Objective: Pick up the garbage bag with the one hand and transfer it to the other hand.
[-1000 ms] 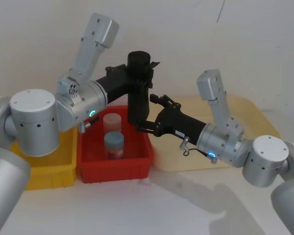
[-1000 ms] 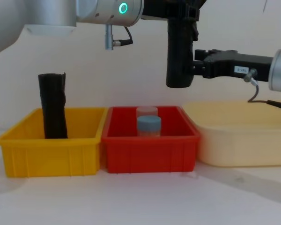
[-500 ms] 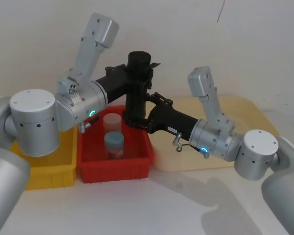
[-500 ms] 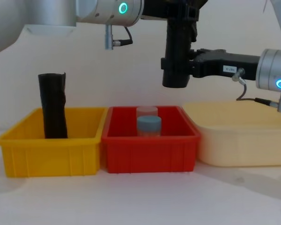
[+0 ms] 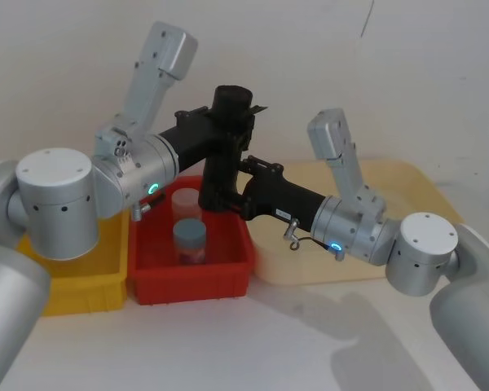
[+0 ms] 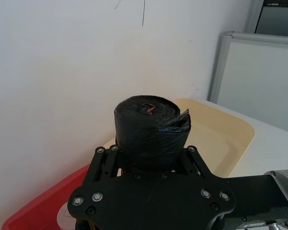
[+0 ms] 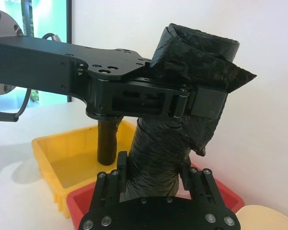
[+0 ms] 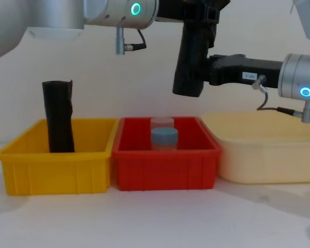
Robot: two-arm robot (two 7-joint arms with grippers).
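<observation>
Your left claw [image 5: 226, 129], on the arm with the green ring, is clamped on the garbage bag [image 5: 223, 163] just under the roll's top end. The bag hangs in the air below that claw. It is tilted, with its rounded lower end swung towards your left, above the red bin [image 5: 228, 273]. Your right claw [image 5: 218, 194], on the blue-ring arm, comes in from the side, lower on the same roll. In the right wrist view its two fingers [image 7: 121, 165] sit pressed to the plastic on either side, so I read it as closed on the bag. How hard it bites cannot be judged from here.

The bag looks light for its length: a tightly wound roll of thin film, firm through the core, with a soft, slick skin that can dent and slide. The loose flap at the top, beside the left claw, offers no hold. Grip across the round body, well in from the ends, as the right claw does, with a bare stretch of roll between it and the left claw.

With both claws on the bag, the step in hand is the handover itself. The tilt suggests the two grips are working against each other a little. Open the left claw only once the right hold is sure, or the roll may slip down towards the blue-lidded jar [image 5: 189, 236] beneath it.
</observation>
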